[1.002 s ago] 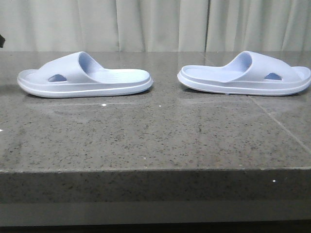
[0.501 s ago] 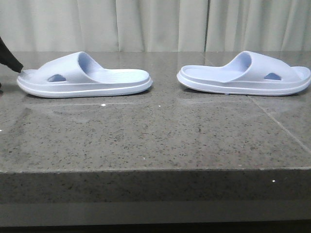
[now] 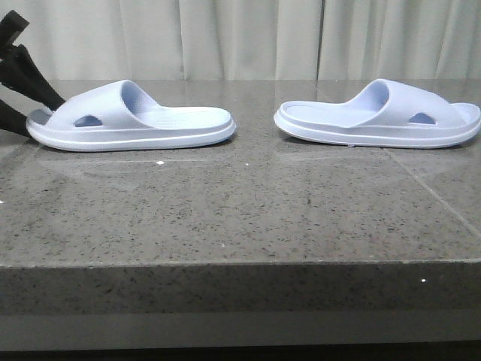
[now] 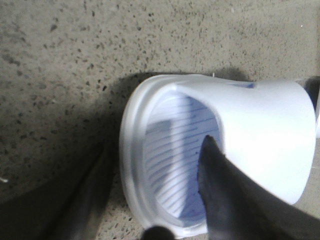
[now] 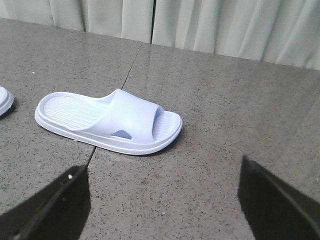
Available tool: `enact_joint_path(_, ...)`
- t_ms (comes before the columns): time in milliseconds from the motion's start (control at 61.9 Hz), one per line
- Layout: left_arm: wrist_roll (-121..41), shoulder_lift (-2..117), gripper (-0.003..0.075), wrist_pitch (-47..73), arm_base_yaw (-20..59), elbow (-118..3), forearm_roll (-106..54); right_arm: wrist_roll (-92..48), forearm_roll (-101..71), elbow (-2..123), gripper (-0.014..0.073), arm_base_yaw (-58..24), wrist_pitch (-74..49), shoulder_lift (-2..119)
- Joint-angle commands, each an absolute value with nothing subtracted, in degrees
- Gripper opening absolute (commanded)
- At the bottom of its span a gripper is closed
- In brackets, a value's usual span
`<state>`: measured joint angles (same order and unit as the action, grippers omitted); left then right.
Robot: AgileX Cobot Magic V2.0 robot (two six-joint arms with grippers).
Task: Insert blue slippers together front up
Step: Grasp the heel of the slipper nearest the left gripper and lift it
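Observation:
Two pale blue slippers lie flat on the stone table, heels facing each other. The left slipper (image 3: 128,116) has its toe at the far left. The right slipper (image 3: 379,114) has its toe at the far right. My left gripper (image 3: 39,113) is open and straddles the left slipper's toe rim. In the left wrist view (image 4: 157,150) one finger (image 4: 220,185) lies on the ridged footbed of that slipper (image 4: 260,130) and the other (image 4: 90,190) is outside the rim. My right gripper (image 5: 160,167) is open and empty above the table, short of the right slipper (image 5: 110,122).
The grey speckled stone table (image 3: 240,218) has its front edge near me. A seam (image 5: 115,95) runs through the slab under the right slipper. Pale curtains (image 3: 248,37) hang behind the table. The left slipper's heel edge (image 5: 4,100) shows in the right wrist view.
My left gripper has come in from the left edge and reached the toe of the left slipper. Both slippers have stayed where they were.

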<state>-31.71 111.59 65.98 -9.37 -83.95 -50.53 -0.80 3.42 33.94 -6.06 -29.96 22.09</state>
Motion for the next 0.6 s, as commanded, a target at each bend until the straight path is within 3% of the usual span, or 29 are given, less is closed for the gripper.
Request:
enact_joint_path(0,-31.85,110.39,0.0307,66.37,-8.04,-84.69,-50.07,-0.93,3.69,36.03,0.0624,-5.99,-24.88,22.98)
enact_joint_path(468,-32.98,112.18,0.0218,68.35,-5.82,-84.69,-54.63,-0.93,3.69,36.03,0.0624,-5.99,-24.88,22.98)
enact_joint_path(582,-34.05,112.18,0.0156,69.80,-5.82,-84.69,-57.34,-0.93,3.69,36.03,0.0624,-5.99,-24.88,22.98)
